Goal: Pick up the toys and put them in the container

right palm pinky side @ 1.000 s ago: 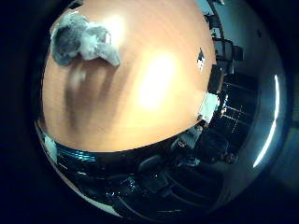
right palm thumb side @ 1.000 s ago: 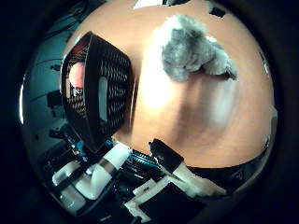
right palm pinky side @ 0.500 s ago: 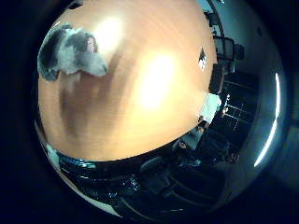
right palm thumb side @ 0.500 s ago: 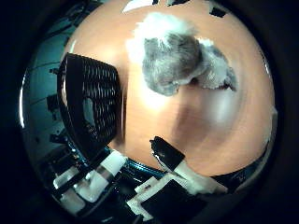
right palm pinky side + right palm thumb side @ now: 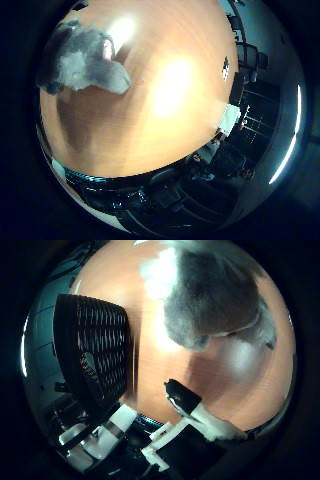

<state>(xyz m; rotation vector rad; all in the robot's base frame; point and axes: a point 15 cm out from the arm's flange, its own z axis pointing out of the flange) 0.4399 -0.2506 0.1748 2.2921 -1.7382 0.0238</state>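
Currently a grey plush toy (image 5: 215, 295) is seen lying on the orange desk (image 5: 165, 130), close beneath the palm. A black mesh container (image 5: 97, 352) stands beside it on the desk. The hand's fingers (image 5: 182, 397) are extended, with nothing grasped.

The toy (image 5: 215, 300) is grey plush with paler, whitish patches. It lies on an orange-brown wood-grain table (image 5: 165, 125) marked with bright white glare spots beside the toy. Near the toy stands a black basket (image 5: 95, 355) with an open mesh pattern. The hand (image 5: 185, 420) shows white parts and a black fingertip, close to the basket.
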